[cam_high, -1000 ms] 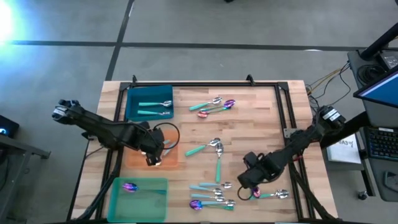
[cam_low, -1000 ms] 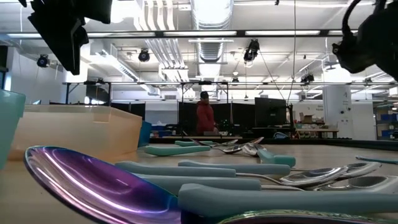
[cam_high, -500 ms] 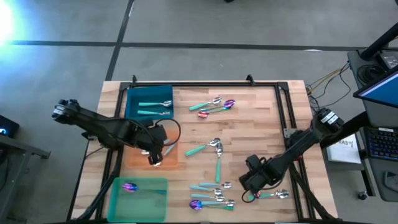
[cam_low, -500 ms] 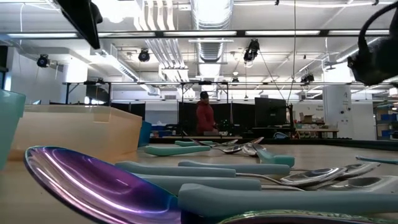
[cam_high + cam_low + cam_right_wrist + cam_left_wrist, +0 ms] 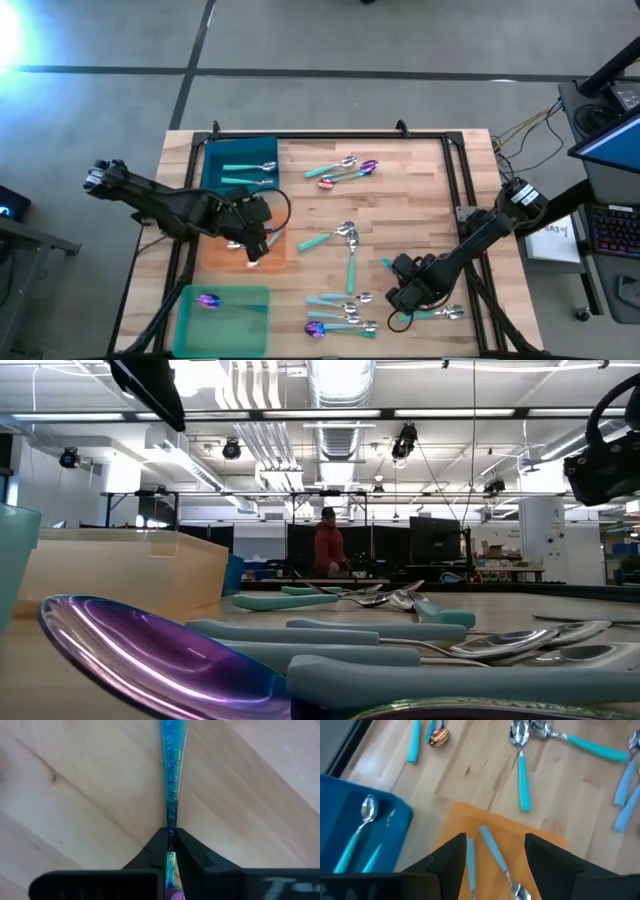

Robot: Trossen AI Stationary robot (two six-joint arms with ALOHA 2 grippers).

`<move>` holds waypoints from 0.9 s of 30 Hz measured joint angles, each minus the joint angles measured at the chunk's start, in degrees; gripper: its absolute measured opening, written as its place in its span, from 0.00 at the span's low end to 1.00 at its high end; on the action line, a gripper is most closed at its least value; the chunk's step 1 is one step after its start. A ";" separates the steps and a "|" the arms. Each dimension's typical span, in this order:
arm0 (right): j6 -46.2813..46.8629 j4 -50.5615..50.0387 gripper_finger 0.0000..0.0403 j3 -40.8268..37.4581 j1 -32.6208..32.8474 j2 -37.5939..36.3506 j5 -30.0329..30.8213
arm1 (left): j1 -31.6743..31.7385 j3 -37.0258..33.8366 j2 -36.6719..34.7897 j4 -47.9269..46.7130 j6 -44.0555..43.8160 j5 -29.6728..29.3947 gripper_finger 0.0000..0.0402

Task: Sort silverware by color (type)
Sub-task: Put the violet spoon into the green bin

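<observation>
Since 1 s ago the right gripper (image 5: 400, 296) dropped a bit toward the near-right table corner, and the left gripper (image 5: 254, 248) nudged over the orange bin (image 5: 222, 252).

Right wrist view: right fingers (image 5: 156, 851) are clamped on the thin handle of an iridescent spoon (image 5: 170, 780). The handle runs straight out from the fingertips along the gripper's line, blue-green shimmer, and a purple bit shows behind the pinch, so the head prob sits back under the wrist. High view can't confirm the heading since the arm covers it. Spoon lies at or just above the wood, can't tell which, close beside the teal-handled spoon (image 5: 438, 313) at the near-right edge.

Left jaws half open with nothing between them. Left wrist view: two pale-blue-handled spoons (image 5: 495, 854) lie in the orange bin below, handles pointing away from the wrist. That reads as a drop-off done.

Step in hand: right arm pick of the iridescent piece. Next: lift clear w/o dragging its neighbour, then carry across to the green bin (image 5: 240, 318), where another purple spoon (image 5: 208, 299) already lies. It's a long cross-table reach, may need the left arm.

Blue bin (image 5: 216, 150) holds teal-handled ones. More spoons are loose mid-table and in the near cluster (image 5: 340, 316).
</observation>
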 joint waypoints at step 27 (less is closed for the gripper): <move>-51.88 28.39 0.02 -0.28 -5.31 -11.93 42.30 | 0.14 -36.02 20.89 125.79 32.18 -1.50 0.43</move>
